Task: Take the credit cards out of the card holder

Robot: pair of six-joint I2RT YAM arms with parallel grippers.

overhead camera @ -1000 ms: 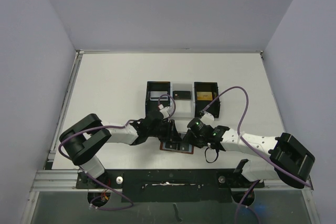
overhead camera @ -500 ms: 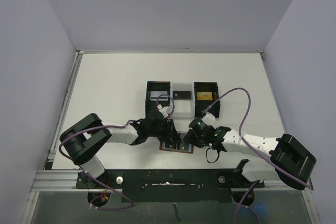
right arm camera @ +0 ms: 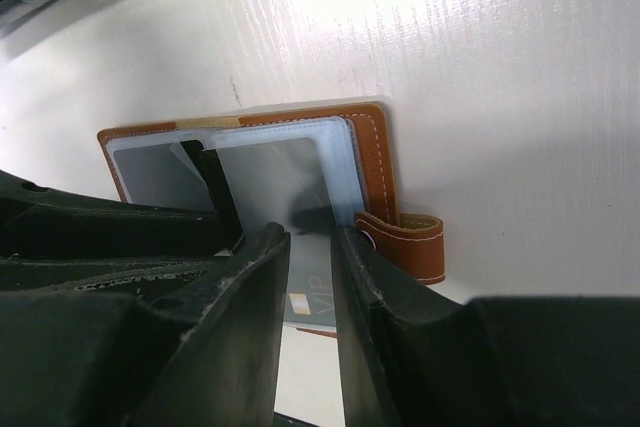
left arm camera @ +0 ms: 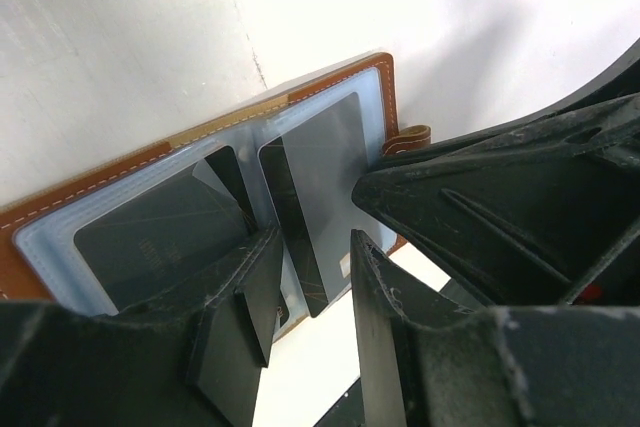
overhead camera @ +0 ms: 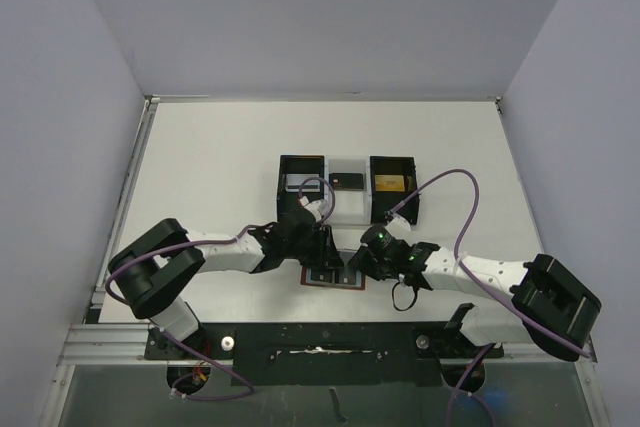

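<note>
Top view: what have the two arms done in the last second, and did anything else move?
Both grippers barely shifted. Nothing was visibly gripped or released. The card holder slid slightly left; the three-compartment tray stayed put.

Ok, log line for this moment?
holder: open flat | left gripper: jaws apart over holder | right gripper: straddling card, grip unclear

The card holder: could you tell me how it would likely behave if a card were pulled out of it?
The card holder looks thin and light, lying flat on the table, so it would probably slide with a tugged card unless pinned. Its stitched leather and soft pockets suggest it flexes at the fold. The snap tab likely flops freely.
</note>
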